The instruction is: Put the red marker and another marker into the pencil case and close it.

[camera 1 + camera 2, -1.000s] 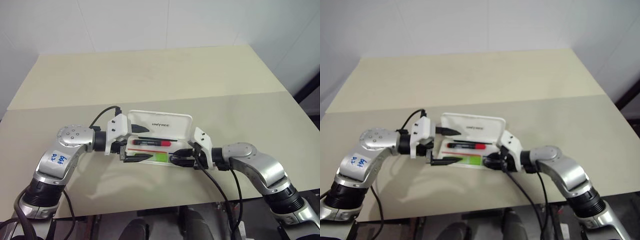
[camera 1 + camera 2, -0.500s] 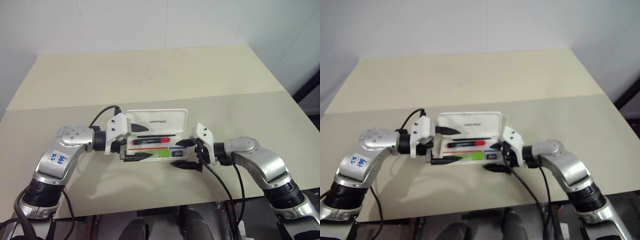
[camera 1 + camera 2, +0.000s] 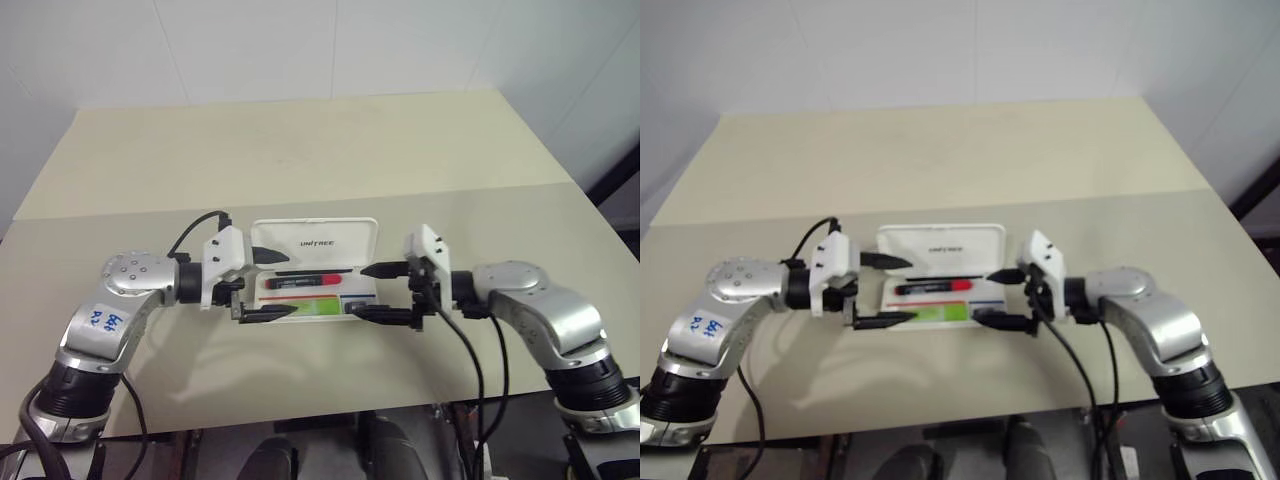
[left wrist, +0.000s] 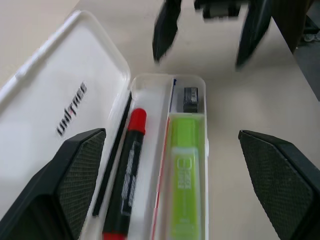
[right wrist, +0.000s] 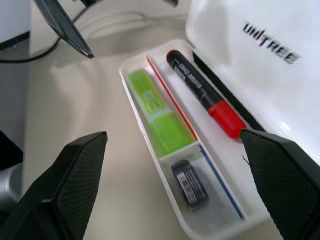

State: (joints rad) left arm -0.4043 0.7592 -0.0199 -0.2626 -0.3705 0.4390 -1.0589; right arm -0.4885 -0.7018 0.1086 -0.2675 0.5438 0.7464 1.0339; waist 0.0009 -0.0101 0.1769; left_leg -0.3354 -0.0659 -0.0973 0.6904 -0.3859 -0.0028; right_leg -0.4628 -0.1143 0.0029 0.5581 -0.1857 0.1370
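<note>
Black fingers stand wide apart on both sides, and neither pair holds anything. The left gripper (image 3: 262,285) hangs at the left end of the pencil case (image 3: 315,240), its two fingers straddling that end without visibly touching it; the right gripper (image 3: 385,292) faces it from the opposite end, its fingertips reaching over the tray's right end, straddling it.

Between them the case lies open, lid tipped back with its dark lettering showing. The red marker (image 4: 127,175) rests in the compartment next to the hinge, lengthwise along the tray. The light-green marker (image 5: 157,117) lies in the front compartment, parallel to it, with a red-and-blue divider strip running between the two. A small dark object (image 5: 189,183) (perhaps a sharpener or eraser; too small to tell) sits in a little section past the green marker's end.

By my reading, the loading part is finished: both markers are inside and lying flat, low enough that the lid should clear them. What remains is swinging the lid forward over the tray and pressing it shut, which neither gripper is yet placed to do.

The case sits near the front of a pale beige table (image 3: 300,150), matte and bare elsewhere, with a seam running across it behind the case. Plain white walls (image 3: 330,45) rise beyond the far edge, and a dark gap shows at the right.
</note>
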